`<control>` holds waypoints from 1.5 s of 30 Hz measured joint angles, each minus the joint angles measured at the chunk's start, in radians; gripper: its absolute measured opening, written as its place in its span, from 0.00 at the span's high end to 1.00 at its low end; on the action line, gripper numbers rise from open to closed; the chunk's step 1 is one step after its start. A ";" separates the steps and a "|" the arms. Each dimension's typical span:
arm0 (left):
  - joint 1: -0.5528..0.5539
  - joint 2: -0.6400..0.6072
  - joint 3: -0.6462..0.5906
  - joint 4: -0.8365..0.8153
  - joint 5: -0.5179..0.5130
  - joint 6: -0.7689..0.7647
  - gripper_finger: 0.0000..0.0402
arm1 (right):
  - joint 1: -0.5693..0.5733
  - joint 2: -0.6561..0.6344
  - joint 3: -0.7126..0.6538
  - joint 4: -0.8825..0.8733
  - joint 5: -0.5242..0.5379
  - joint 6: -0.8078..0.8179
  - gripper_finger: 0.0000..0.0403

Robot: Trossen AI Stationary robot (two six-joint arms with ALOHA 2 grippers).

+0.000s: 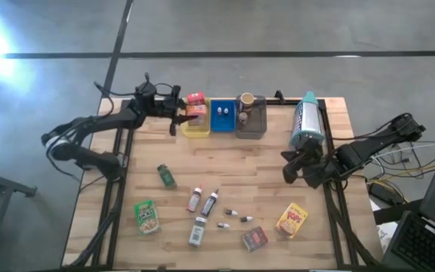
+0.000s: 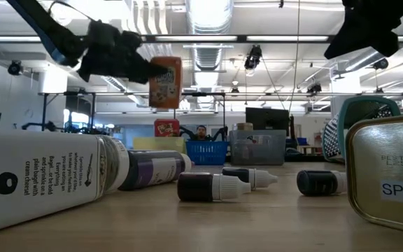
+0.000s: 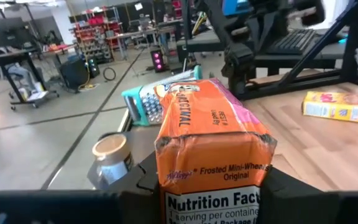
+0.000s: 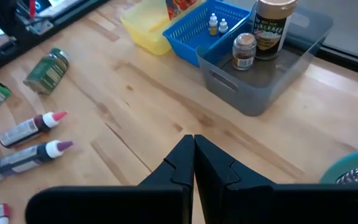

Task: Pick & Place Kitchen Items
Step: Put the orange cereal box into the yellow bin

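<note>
Gripping an orange cardboard cereal box (image 3: 211,155) between its fingers, the left gripper (image 1: 181,115) holds it up in the air over the yellow plastic tray (image 1: 195,129) at the far edge of the wooden desk (image 1: 232,174), where a red snack box (image 1: 195,98) already stands. The right gripper (image 4: 194,163) hangs with its fingers pressed together, empty, above the desk near the grey plastic tray (image 4: 272,81) with its brown-lidded jars (image 4: 275,28).
</note>
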 joint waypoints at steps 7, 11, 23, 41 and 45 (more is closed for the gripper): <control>0.069 0.135 0.009 0.137 0.054 0.000 0.67 | 0.000 -0.023 -0.001 -0.002 0.023 0.008 0.98; 0.095 0.200 0.009 0.178 0.081 0.019 0.67 | 0.000 -0.027 -0.001 -0.003 0.024 0.016 0.98; 0.104 0.374 0.009 0.189 0.081 0.124 0.67 | 0.000 -0.032 -0.002 -0.002 0.030 0.044 0.98; 0.108 0.455 0.058 0.203 -0.050 0.103 0.67 | 0.000 -0.032 -0.002 -0.002 0.035 0.039 0.98; 0.108 0.461 0.078 0.168 -0.075 0.097 0.67 | 0.000 -0.032 -0.002 -0.001 0.035 0.038 0.98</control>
